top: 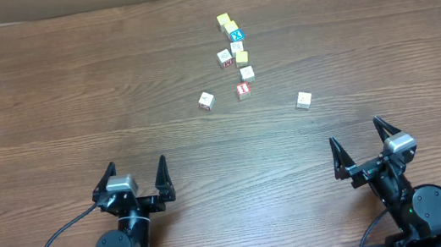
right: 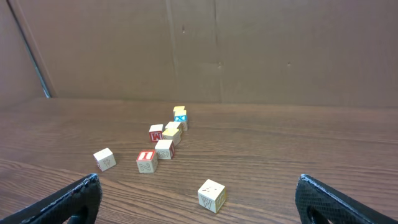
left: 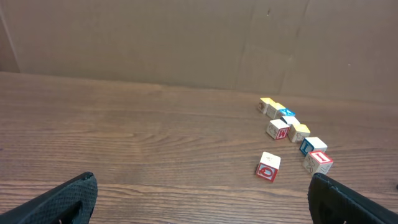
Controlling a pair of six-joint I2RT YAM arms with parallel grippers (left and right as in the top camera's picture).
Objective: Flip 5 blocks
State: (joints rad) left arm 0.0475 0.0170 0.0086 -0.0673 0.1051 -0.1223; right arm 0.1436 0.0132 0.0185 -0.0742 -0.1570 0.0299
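The blocks lie loose on the wooden table (top: pixel 71 92), far ahead of both arms. A cluster at the back middle holds a red-topped I block (top: pixel 243 91), a pale block (top: pixel 246 73) and a red M block (top: pixel 225 57). A pale block (top: pixel 206 101) sits alone to the left, and another pale block (top: pixel 304 100) to the right. My left gripper (top: pixel 135 170) is open and empty near the front edge; the Q block (left: pixel 268 167) lies ahead of it. My right gripper (top: pixel 357 135) is open and empty too, with the W block (right: pixel 211 195) just ahead between its fingers.
Three yellow-topped cubes (top: pixel 224 21) (top: pixel 242 57) and a blue-topped cube (top: pixel 233 32) stand in the same cluster. A cardboard wall (right: pixel 249 50) closes off the far side of the table.
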